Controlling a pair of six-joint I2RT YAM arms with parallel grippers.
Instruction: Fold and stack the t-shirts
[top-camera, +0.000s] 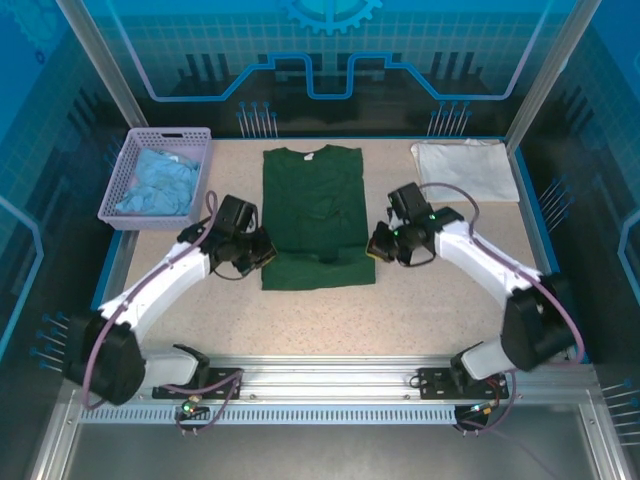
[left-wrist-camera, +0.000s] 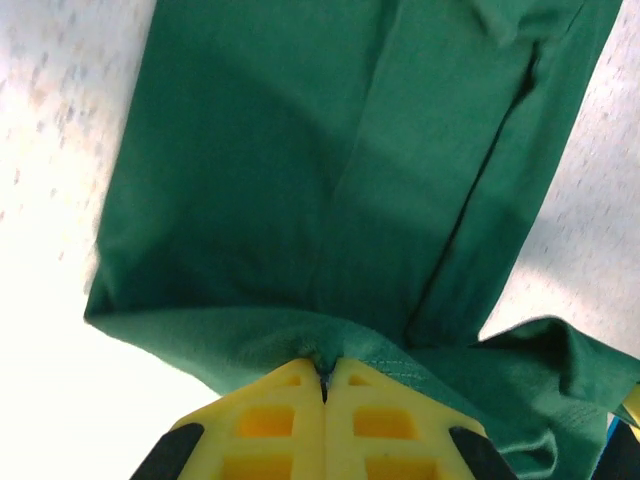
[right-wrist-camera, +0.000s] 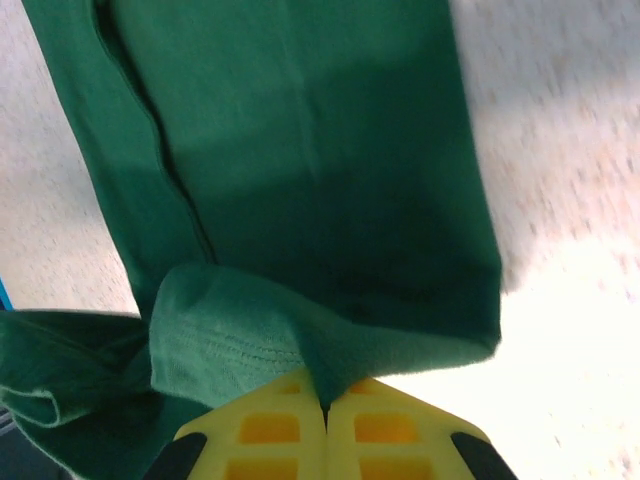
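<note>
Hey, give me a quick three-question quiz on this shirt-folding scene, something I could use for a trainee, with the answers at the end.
1. True or false: the left gripper and the right gripper are both shut on the near end of the large dark green cloth t-shirt.
2. Where does the folded white cloth t-shirt lie? A: at the far right corner of the beige speckled table. B: on top of the green t-shirt. C: at the near left corner.
3. What lies in the lilac plastic mesh basket?
Key: 1 true. 2 A. 3 crumpled light blue cloth.
</note>
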